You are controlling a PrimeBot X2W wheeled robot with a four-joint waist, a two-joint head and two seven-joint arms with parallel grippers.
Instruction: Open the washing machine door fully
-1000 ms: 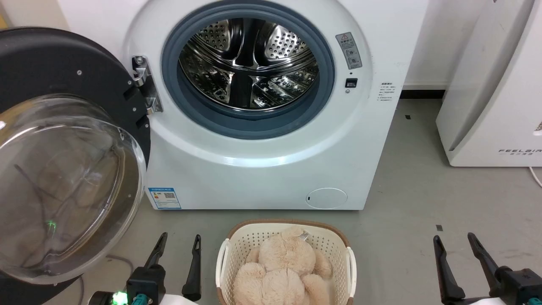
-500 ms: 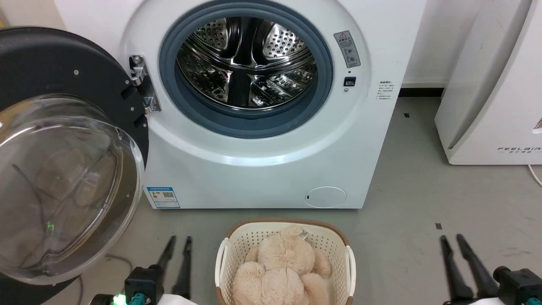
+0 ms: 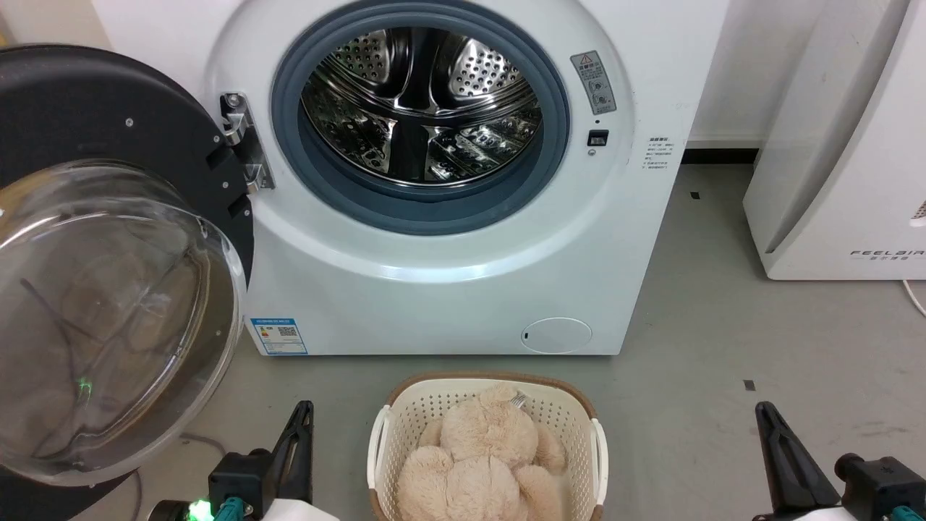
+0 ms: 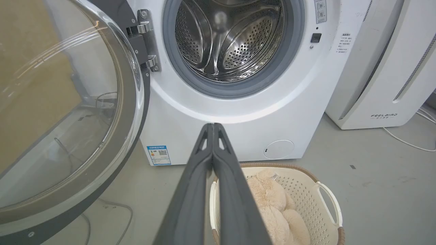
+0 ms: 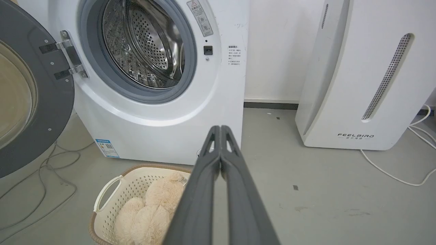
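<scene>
1. The left gripper [image 3: 302, 409] hangs low over the grey floor [image 3: 723, 340]; its two long dark fingers are pressed together tip to tip, with nothing pinched between them.
2. The right gripper [image 3: 765, 409] is in the same state; its jaws are pressed together and empty, pointing toward the machine.
3. The washing machine door [image 3: 108, 275], a large round black disc with a clear bulging glass bowl at its centre, stands swung out wide; it is up and to the left of the left jaws and apart from them, and far to the left of the right jaws.
4. A steel hinge [image 3: 242, 145] joins the door's edge to the big white front-loading washing machine [image 3: 434, 282]; the machine stands ahead of both pairs of jaws, and neither touches it.
5. The perforated steel drum [image 3: 419, 108] lies open to view, ringed by a grey rubber gasket [image 3: 434, 210]; it is beyond the jaws, to the right of the left pair and to the left of the right pair.
6. Low on the machine's front, a small blue label sticker [image 3: 278, 336] sits just ahead of the left jaws; a round white filter cap [image 3: 555, 335] lies ahead, between the two pairs.
7. A cream perforated plastic basket with a brown rim [image 3: 492, 379] rests on the floor between the two pairs of jaws, near the left pair; a beige plush toy [image 3: 492, 449] lies inside it.
8. A tall white appliance marked FEELBIRD [image 5: 357, 85] stands ahead and to the right of the right jaws; a white cable [image 5: 391, 175] trails on the floor beside it.
</scene>
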